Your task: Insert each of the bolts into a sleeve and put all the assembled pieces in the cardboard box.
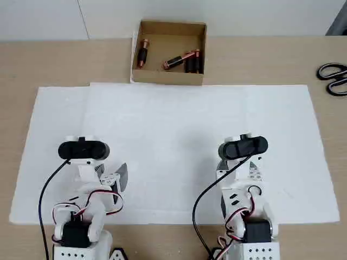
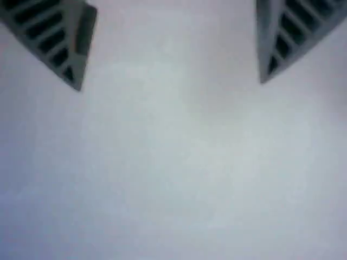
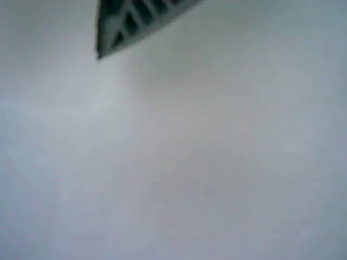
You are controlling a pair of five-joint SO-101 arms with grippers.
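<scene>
Left arm (image 1: pixel 87 176), right arm (image 1: pixel 233 205): white plastic shells, black motors at joints. Black oval camera (image 1: pixel 83 150) on each wrist. Black cable (image 1: pixel 43 195) trailing to base; red, white, black wires (image 1: pixel 103 196) looped between joints. Left gripper (image 2: pixel 169 84): grey fingers (image 2: pixel 51 35), dark slotted ribs.

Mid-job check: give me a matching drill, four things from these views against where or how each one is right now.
Things: 1 cardboard box; 2 scissors; 3 left gripper; 4 assembled pieces.
States: A open above the white sheet; B inside the box; C on the table, far right in the high view; D at the sheet's far edge.
Pairs: 1-D, 2-C, 3-A, 4-B.
</scene>
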